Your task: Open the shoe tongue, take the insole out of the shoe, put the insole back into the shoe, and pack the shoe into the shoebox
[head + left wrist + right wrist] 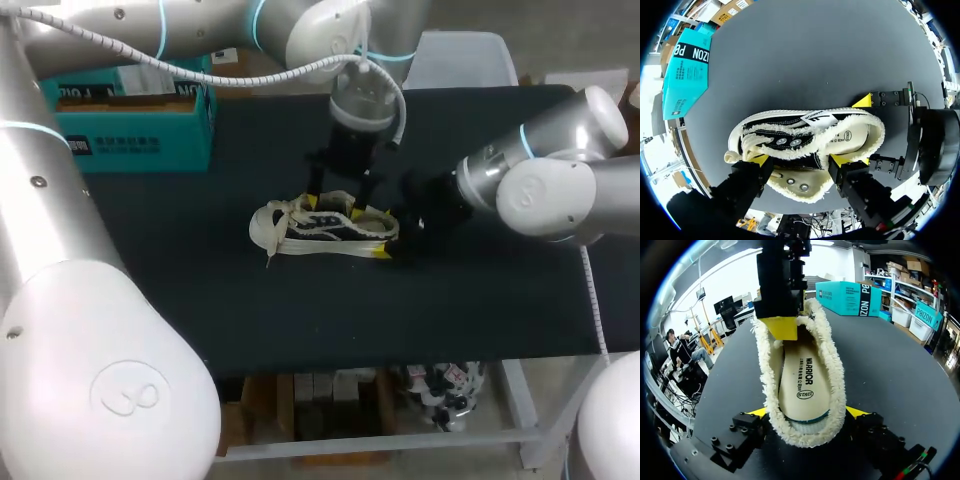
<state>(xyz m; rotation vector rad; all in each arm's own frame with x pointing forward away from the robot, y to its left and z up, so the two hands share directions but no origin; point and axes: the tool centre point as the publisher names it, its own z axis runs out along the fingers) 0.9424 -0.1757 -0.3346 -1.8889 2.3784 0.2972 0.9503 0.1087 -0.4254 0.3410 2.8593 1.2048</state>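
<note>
A black canvas shoe point(320, 228) with frayed cream edging lies on its sole mid-table, toe to the left. Its cream insole point(805, 385) lies inside. My left gripper point(800, 160) comes down from above onto the lace area. It is open, with its yellow fingertips point(760, 160) straddling the tongue and near side of the upper point(795, 159). In the right wrist view one left fingertip point(782, 327) stands in the shoe's mouth. My right gripper point(806, 412) is open around the heel point(805, 432), its tips close beside it.
The teal shoebox point(135, 125) stands at the table's back left, well apart from the shoe. Bare black tabletop point(300, 320) lies in front of the shoe.
</note>
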